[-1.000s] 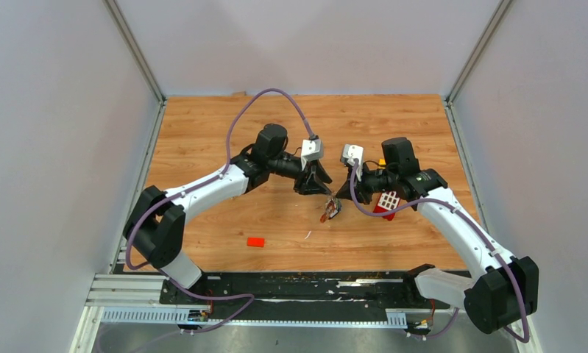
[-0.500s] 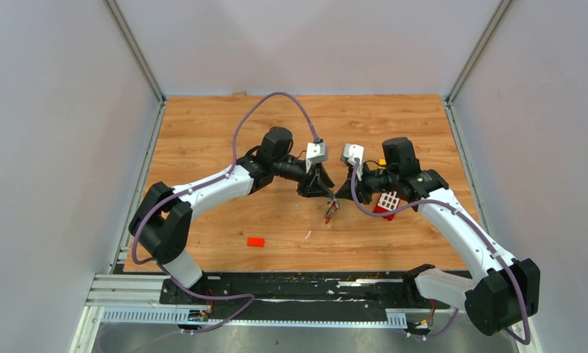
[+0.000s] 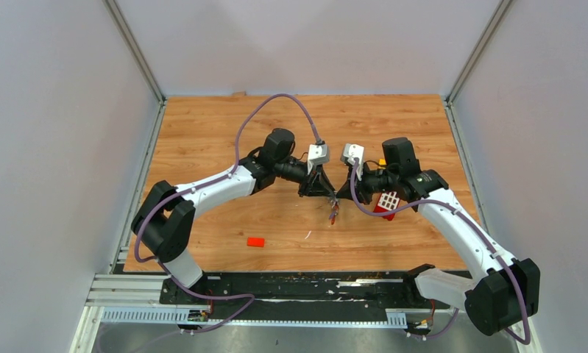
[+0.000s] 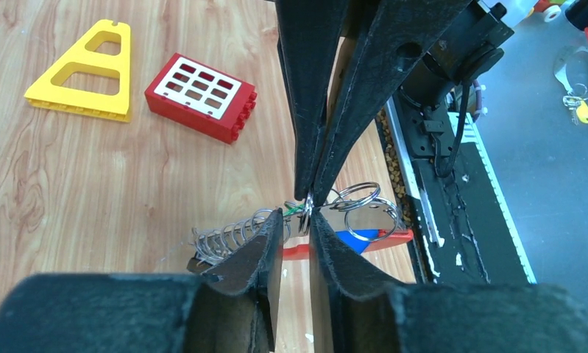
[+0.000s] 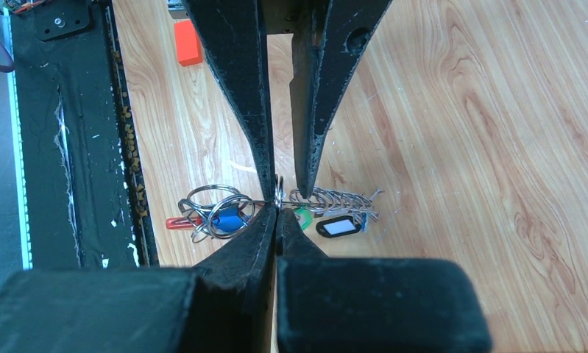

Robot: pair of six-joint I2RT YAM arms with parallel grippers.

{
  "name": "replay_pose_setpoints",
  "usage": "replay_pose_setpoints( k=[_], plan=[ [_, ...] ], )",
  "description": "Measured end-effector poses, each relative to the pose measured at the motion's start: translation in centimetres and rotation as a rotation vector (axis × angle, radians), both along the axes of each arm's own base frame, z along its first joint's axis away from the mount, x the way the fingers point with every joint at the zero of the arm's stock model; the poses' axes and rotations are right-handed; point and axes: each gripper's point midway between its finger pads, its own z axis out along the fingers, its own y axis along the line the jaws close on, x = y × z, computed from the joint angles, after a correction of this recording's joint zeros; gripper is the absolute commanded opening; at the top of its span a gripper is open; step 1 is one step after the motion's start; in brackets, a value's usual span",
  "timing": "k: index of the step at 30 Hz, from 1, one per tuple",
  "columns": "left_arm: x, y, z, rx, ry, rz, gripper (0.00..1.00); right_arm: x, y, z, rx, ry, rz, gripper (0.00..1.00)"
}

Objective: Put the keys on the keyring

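The keyring (image 3: 333, 214) hangs between the two arms above the table: steel split rings (image 4: 358, 200), a red strap (image 4: 383, 238) and a grey wire coil (image 4: 228, 235). Keys with coloured tags hang in the bunch: blue (image 5: 228, 219), green (image 5: 303, 218) and black with a white label (image 5: 338, 228). My right gripper (image 5: 277, 209) is shut on one thin ring at the middle of the bunch. My left gripper (image 4: 296, 217) faces it tip to tip. Its jaws stand narrowly apart around that same ring, and a gap still shows beside the ring.
A red studded brick with a white grille (image 4: 202, 95) and a yellow triangular frame (image 4: 84, 70) lie on the wood beneath the right arm. A small orange-red block (image 3: 256, 242) sits near the front. The black rail (image 3: 291, 283) runs along the near edge.
My left gripper has moved down slightly, and its jaws have narrowed around the ring. The right gripper has held its grip and place.
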Motion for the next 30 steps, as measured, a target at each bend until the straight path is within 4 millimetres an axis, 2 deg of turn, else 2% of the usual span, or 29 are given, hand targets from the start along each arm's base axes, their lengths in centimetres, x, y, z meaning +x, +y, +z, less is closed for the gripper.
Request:
replay_pose_setpoints(
  k=[5, 15, 17, 18, 21, 23, 27, 30],
  plan=[
    [0.06, 0.10, -0.18, 0.012, -0.002, 0.003, 0.31, -0.25, 0.06, -0.34, -0.003, 0.008, 0.006, 0.00],
    [-0.04, 0.08, 0.24, 0.017, 0.004, -0.004, 0.13, -0.28, 0.02, -0.59, -0.009, 0.009, 0.005, 0.00],
    [-0.08, 0.09, 0.24, 0.016, 0.005, -0.007, 0.02, -0.24, 0.03, -0.57, -0.009, 0.007, 0.004, 0.00],
    [-0.11, 0.09, 0.26, 0.016, 0.005, -0.009, 0.00, -0.21, 0.02, -0.57, -0.009, 0.006, 0.003, 0.00],
    [-0.28, 0.07, 0.29, 0.012, 0.006, -0.019, 0.00, -0.06, 0.01, -0.52, -0.009, 0.001, 0.000, 0.00],
    [-0.40, 0.05, 0.27, 0.009, 0.010, -0.028, 0.00, -0.06, 0.01, -0.52, -0.008, 0.002, -0.002, 0.05],
    [-0.44, -0.05, 0.42, -0.005, 0.005, -0.037, 0.00, -0.09, 0.02, -0.49, -0.008, 0.007, -0.006, 0.27],
    [-0.84, 0.01, 0.21, -0.017, 0.003, -0.058, 0.00, -0.21, -0.03, -0.29, -0.006, 0.001, -0.007, 0.34]
  ],
)
